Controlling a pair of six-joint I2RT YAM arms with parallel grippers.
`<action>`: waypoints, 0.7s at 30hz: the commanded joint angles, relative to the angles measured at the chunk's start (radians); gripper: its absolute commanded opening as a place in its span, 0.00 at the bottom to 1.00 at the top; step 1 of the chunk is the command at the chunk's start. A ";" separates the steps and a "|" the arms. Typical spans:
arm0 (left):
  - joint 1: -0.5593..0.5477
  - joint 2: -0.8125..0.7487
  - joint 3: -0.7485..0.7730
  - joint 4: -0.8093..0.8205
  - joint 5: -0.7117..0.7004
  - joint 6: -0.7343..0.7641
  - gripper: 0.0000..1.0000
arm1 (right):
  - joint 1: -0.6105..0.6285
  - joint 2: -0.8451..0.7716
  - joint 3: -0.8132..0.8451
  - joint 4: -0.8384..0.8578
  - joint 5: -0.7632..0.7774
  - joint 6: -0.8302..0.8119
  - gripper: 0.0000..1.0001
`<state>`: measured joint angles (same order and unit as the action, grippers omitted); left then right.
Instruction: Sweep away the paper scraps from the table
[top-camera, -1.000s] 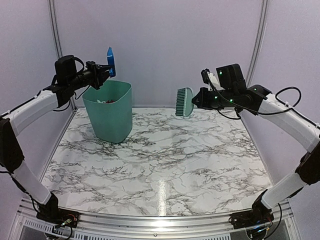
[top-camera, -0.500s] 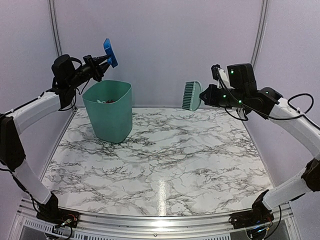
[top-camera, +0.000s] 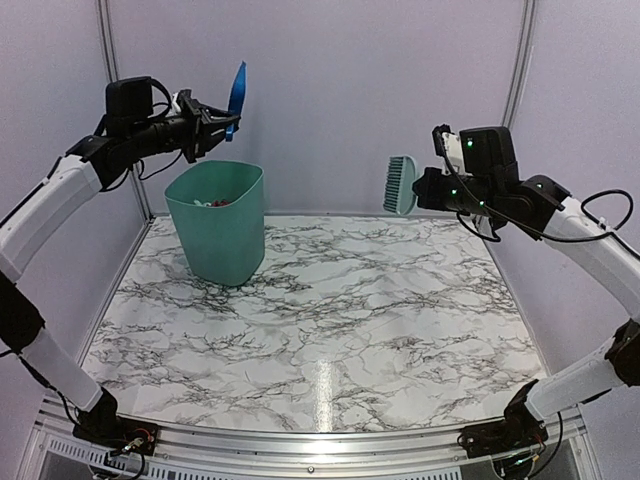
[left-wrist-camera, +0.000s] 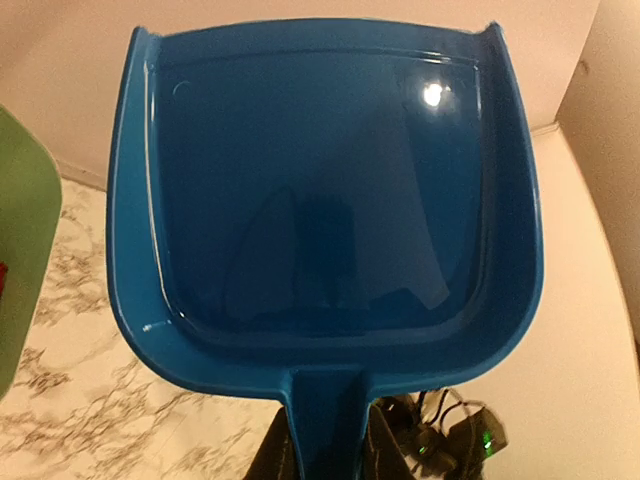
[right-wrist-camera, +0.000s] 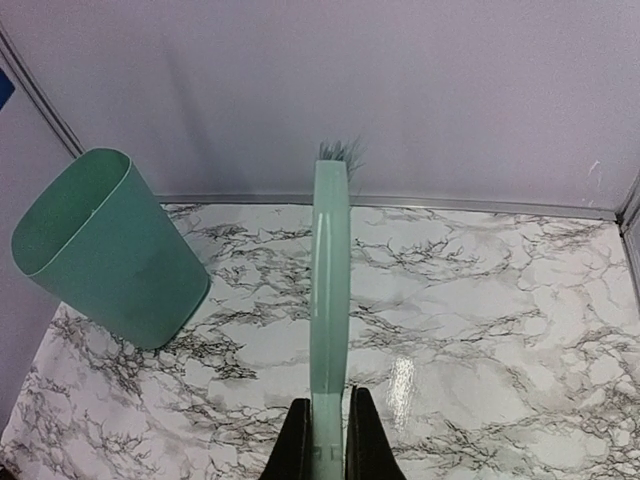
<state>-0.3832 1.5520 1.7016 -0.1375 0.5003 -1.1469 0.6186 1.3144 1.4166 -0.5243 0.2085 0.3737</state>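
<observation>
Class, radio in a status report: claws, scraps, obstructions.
Left claw shut on dustpan, raised near bin. Right claw shut on brush, airborne. Scraps visible in bin. Nothing obstructing.

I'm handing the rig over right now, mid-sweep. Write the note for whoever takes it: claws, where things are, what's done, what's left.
Left claw: shut on the blue dustpan, raised above the green bin; the pan looks empty.
Right claw: shut on the mint brush, held in the air over the far right of the table.
Paper scraps: a few bits show inside the bin; none visible on the table.
Done: sweeping and dumping, by the look of it.
Left: probably just setting both tools down.
</observation>
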 joint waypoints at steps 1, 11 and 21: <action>-0.110 -0.099 0.025 -0.429 -0.178 0.424 0.00 | -0.002 -0.021 0.023 0.029 0.075 -0.069 0.00; -0.308 -0.344 -0.363 -0.707 -0.492 0.598 0.00 | -0.001 -0.050 -0.097 0.077 0.120 -0.097 0.00; -0.310 -0.470 -0.734 -0.759 -0.602 0.497 0.00 | -0.001 -0.103 -0.251 0.227 0.126 -0.094 0.00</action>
<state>-0.6895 1.0985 1.0298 -0.8604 -0.0269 -0.6151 0.6186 1.2377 1.1584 -0.3965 0.3130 0.2802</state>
